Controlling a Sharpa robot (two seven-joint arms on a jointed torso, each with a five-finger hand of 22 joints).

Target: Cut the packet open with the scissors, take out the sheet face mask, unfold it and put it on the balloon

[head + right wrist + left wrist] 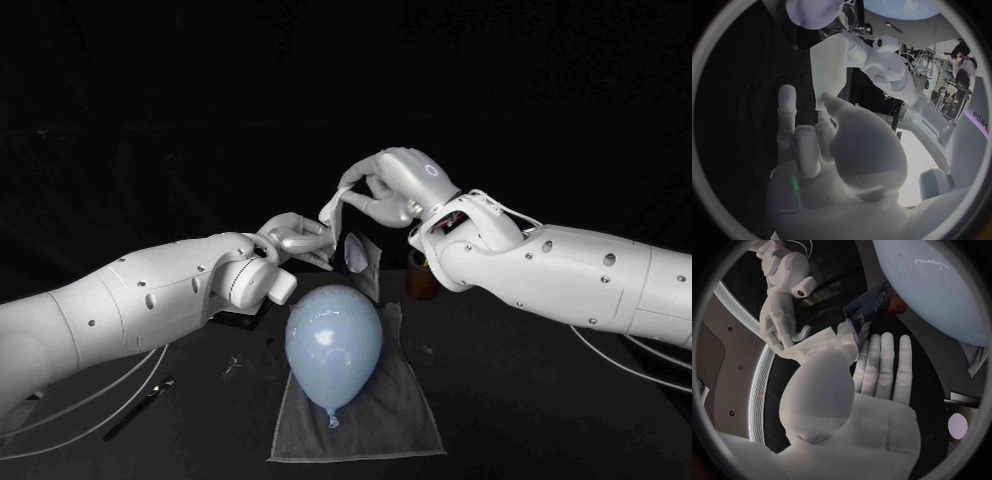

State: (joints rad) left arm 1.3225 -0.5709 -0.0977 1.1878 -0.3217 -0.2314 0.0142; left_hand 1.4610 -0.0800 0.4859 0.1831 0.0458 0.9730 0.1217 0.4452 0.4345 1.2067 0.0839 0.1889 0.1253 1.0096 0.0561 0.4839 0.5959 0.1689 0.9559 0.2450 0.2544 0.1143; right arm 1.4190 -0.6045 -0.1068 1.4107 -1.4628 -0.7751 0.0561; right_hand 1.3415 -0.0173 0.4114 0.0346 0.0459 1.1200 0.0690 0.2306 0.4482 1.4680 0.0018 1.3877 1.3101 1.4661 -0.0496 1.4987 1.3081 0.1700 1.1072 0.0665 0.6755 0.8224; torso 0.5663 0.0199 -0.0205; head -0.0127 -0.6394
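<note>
1. Above the far end of the pale blue oval rubber balloon (335, 340), a white folded sheet face mask (333, 212) hangs in the air between both hands
2. Left hand (299, 240) pinches the mask's lower end; right hand (378, 197) pinches its upper end
3. Balloon lies on a grey cloth towel (389, 425) on the black table
4. Flat foil packet (361, 255) hangs in the air just behind the balloon

This looks like a robotics lab. A black table (548, 400) stands before a black backdrop (173, 100), with white cables (72, 418) trailing across it.
</note>
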